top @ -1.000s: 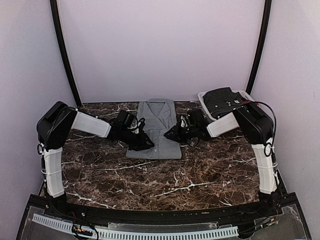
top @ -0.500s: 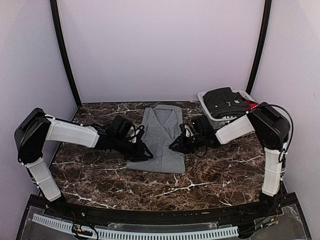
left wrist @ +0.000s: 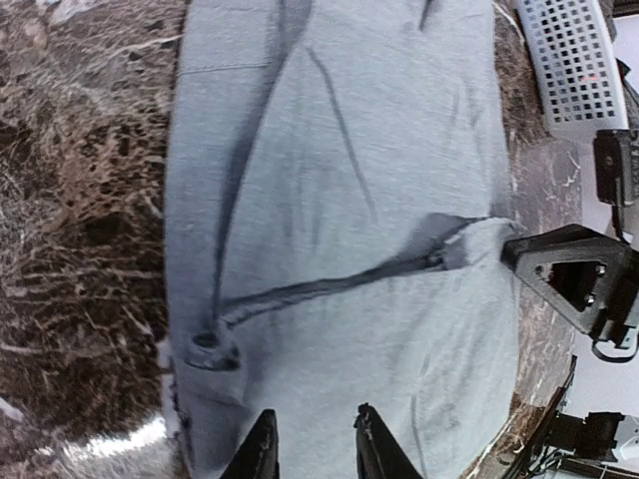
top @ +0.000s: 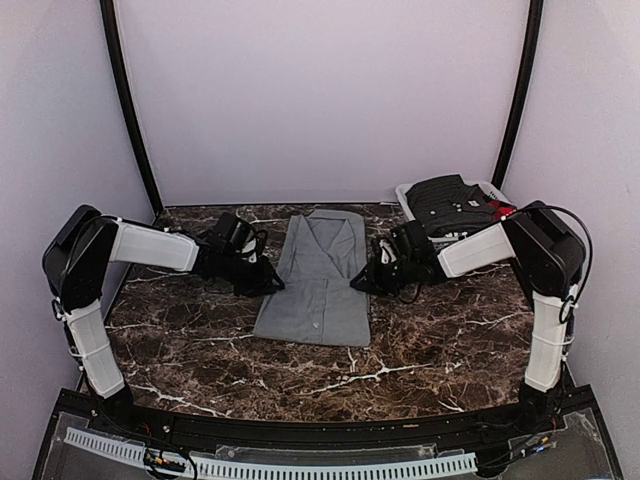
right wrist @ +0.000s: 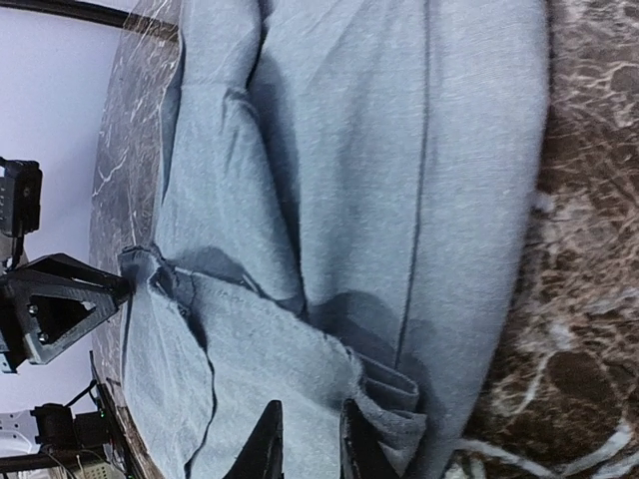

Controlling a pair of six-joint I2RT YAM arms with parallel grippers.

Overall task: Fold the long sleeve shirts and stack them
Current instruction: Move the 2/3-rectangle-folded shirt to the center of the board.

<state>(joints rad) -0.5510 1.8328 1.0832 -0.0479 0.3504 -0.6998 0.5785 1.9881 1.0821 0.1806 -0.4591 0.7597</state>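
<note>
One grey long sleeve shirt (top: 315,285) lies flat on the marble table, folded into a long narrow strip with its collar at the far end. My left gripper (top: 268,285) sits at its left edge and my right gripper (top: 360,282) at its right edge, about halfway along. In the left wrist view the shirt (left wrist: 349,150) fills the frame, and the left gripper (left wrist: 315,454) hovers over it, jaws narrowly apart with nothing between them. In the right wrist view the right gripper (right wrist: 308,449) is also slightly open over the shirt (right wrist: 399,150), beside a bunched fold (right wrist: 394,399).
A white laundry basket (top: 490,190) holding dark clothes (top: 445,200) stands at the back right corner, just behind the right arm. Its mesh wall (left wrist: 574,60) shows in the left wrist view. Purple walls enclose the table on three sides.
The shirt was first drawn toward the near edge and lengthened. Both grippers have since moved apart toward its side edges, while the shirt stayed put.
</note>
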